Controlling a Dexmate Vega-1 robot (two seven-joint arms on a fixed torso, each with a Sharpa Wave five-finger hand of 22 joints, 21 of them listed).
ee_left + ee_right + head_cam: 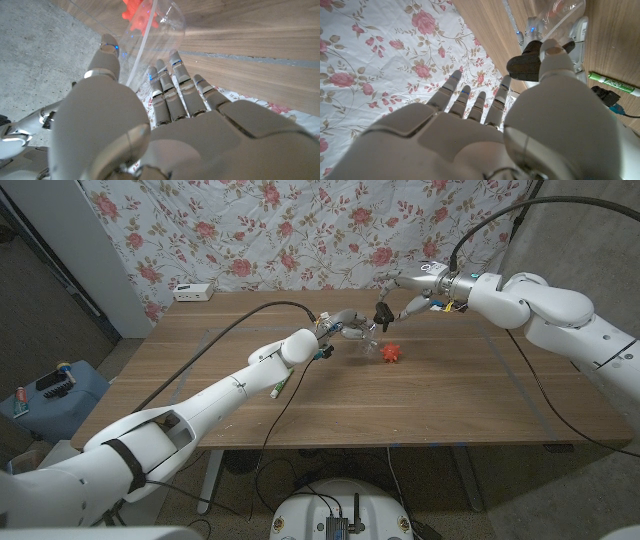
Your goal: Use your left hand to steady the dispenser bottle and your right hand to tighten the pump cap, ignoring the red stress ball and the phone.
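Head view, centre: your left hand [345,328] is gripping the bottle [366,340]; your right hand [398,302] is pinching the pump [381,313]. Twisting off-axis risks tipping it onto the ball [391,353].

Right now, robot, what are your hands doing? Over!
Left hand holds the clear dispenser bottle. Right hand at the black pump cap, grip unclear. Red stress ball beside the bottle, not blocking.

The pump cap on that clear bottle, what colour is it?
Black. The pump cap shows best in the right wrist view, atop the clear dispenser bottle.
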